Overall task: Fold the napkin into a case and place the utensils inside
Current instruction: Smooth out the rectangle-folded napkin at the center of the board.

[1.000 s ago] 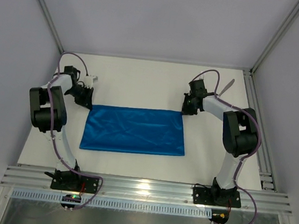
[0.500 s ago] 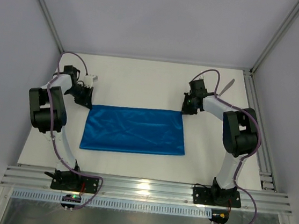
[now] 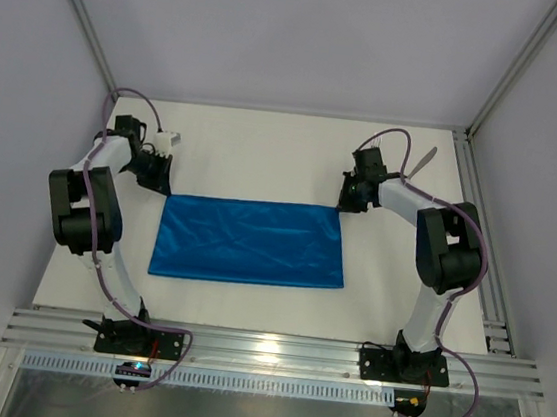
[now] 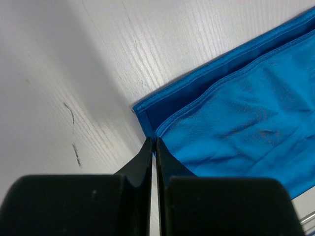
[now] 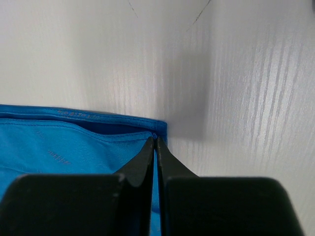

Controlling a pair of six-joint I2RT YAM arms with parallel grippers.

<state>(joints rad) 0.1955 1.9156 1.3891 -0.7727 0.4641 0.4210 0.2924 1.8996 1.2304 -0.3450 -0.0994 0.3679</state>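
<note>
The napkin (image 3: pixel 249 241) lies flat as a wide blue oblong, folded double, with a top layer set back from the far hem (image 4: pixel 211 78). My left gripper (image 3: pixel 165 192) (image 4: pixel 154 140) is shut on the top layer's far left corner. My right gripper (image 3: pixel 342 208) (image 5: pixel 155 137) is shut on the top layer's far right corner, with blue cloth showing between its fingers (image 5: pixel 142 157). One slim silver utensil (image 3: pixel 423 163) lies at the far right of the table; I cannot tell if it is the knife or the fork.
The white table (image 3: pixel 264 157) is bounded by a metal frame with posts at the far corners (image 3: pixel 469 130). A slotted rail (image 3: pixel 498 294) runs along the right edge, and the arm bases (image 3: pixel 262 353) sit on rails at the near edge.
The left arm's wrist and elbow have shifted slightly back and to the left. The napkin and the right arm have not moved.
</note>
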